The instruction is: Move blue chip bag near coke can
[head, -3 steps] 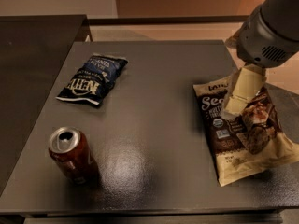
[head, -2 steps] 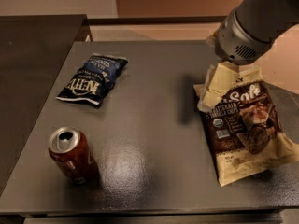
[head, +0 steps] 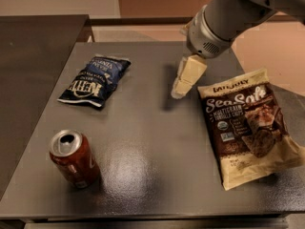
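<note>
Camera view: blue bag lies flat near the bench's far-left corner. The coke can stands upright by the near-left edge, well apart from it, its contents unseen. The gripper hangs toward the far edge, between the blue bag and the Sea Salt bag at the right edge, holding nothing; whether it is open or closed cannot be told.

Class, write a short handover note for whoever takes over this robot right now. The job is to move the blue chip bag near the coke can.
End effector: above the middle of the table, between the blue chip bag and the Sea Salt bag, touching neither.
Blue chip bag: lying flat, far left in view.
Coke can: standing, near left, apart from the bag.
Done: nothing; bag not yet grasped.
Left: reach the bag, grasp it, set it beside the can.
</note>
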You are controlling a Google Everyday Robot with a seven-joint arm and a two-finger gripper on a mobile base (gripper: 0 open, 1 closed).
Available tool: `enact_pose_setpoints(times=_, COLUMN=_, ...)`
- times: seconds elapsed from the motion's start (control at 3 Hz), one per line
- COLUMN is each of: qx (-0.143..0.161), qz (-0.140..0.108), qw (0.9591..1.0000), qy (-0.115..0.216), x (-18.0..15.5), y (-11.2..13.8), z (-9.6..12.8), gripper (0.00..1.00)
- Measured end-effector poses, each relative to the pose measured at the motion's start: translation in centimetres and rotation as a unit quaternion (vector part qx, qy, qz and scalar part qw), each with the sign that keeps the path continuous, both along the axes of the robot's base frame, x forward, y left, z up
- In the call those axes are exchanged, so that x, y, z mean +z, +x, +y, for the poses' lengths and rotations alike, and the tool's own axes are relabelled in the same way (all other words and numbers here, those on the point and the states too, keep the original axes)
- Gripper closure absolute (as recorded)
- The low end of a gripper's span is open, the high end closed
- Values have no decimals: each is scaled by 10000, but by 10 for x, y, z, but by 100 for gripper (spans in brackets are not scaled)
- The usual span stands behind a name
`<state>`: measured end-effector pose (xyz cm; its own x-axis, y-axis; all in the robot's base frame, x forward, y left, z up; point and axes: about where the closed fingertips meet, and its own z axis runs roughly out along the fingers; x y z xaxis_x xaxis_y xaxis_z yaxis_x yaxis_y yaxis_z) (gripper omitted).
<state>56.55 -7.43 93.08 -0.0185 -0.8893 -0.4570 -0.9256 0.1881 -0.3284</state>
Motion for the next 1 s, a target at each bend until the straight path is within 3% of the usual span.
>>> enact_pose_setpoints(times=0.33, qx=434, qz=-318, qw=9985, qy=-29, x=-6, y=25, z=33, gripper=0)
enact_pose_setpoints(times=0.67, qx=930, qz=-584, qw=9938, qy=-200, x=-15, y=46, z=69, gripper=0)
enact_pose_setpoints(times=1.0, qx=1425, qz=-787, qw=9855, qy=-474, x=-26, y=58, z=103, gripper=0)
